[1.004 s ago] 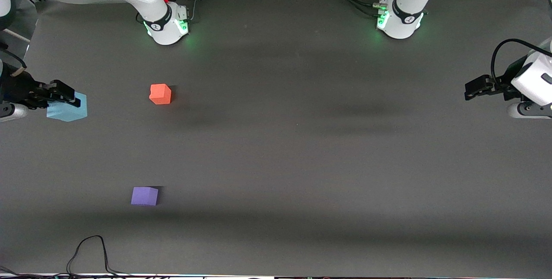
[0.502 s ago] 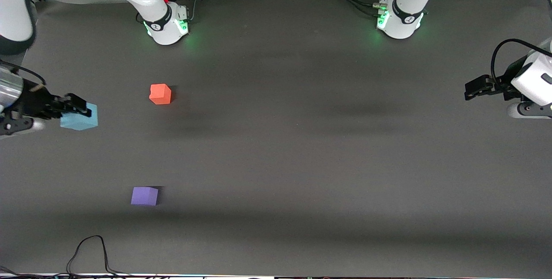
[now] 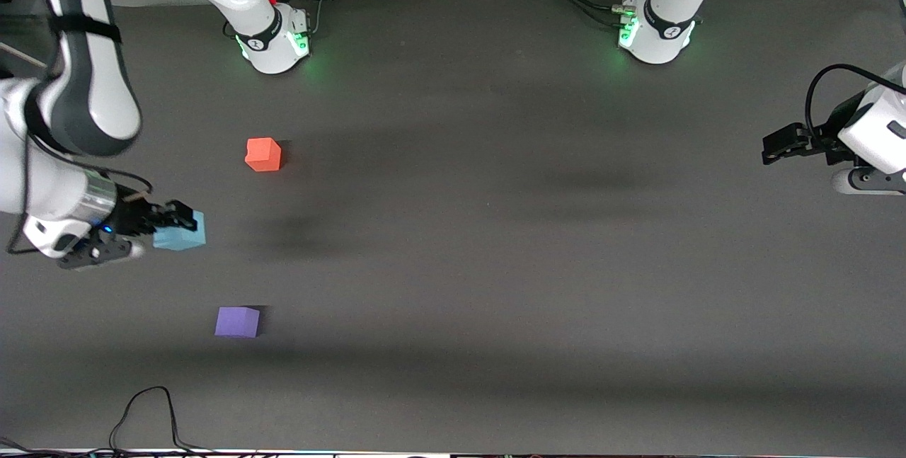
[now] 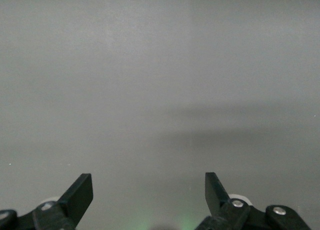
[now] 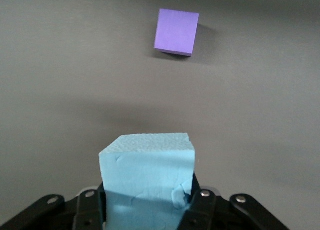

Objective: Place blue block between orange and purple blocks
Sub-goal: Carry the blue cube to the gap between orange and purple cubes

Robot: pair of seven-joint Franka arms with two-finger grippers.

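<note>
The right hand [image 3: 166,226] is clamped on the small sky-blue foam cube [image 3: 181,233], held up over the dark grey counter [image 3: 495,267] toward the right arm's end from the gap between the bright orange-red matte cube [image 3: 263,154] and the violet-purple matte cube [image 3: 238,321]. Released here, the blue cube would probably land outside that gap; a drifting descent could nudge the purple cube. The left hand [image 3: 777,144] waits, fingers spread and empty, well apart from the orange cube.

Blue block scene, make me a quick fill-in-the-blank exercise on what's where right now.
1. The right tool is shut on the ___ block.
2. The left tool, waiting at its own end of the table, is ___.
3. The orange block lies ___ from the front camera than the purple block.

Missing words: blue; open; farther
</note>
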